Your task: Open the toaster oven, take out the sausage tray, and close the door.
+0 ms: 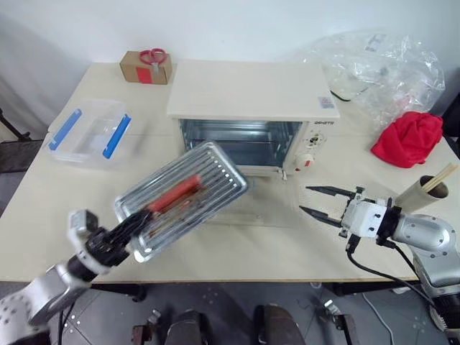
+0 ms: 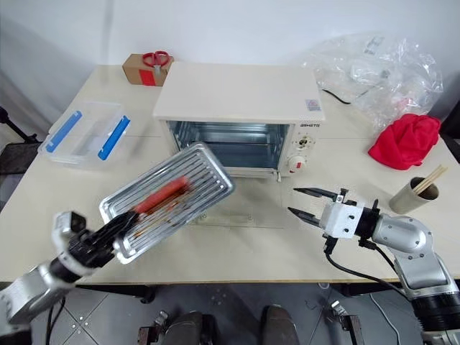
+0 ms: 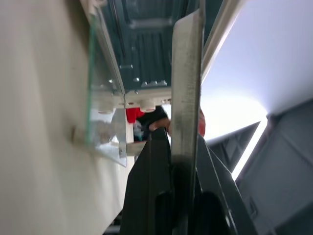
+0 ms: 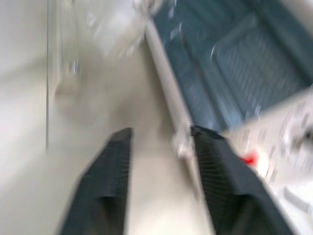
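Front of toaster oven (image 1: 248, 108), door (image 1: 244, 212) down — L pincer (image 1: 136, 228) pinching sausage tray (image 1: 183, 198); R pincer (image 1: 316, 201) spread, empty.

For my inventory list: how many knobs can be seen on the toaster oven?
2. Both sit on the toaster oven at its front right side: upper knob, lower knob. Others may be hidden.

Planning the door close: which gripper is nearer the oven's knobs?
Right. The right gripper is just below the knobs, empty; the left gripper holds the tray, far left.
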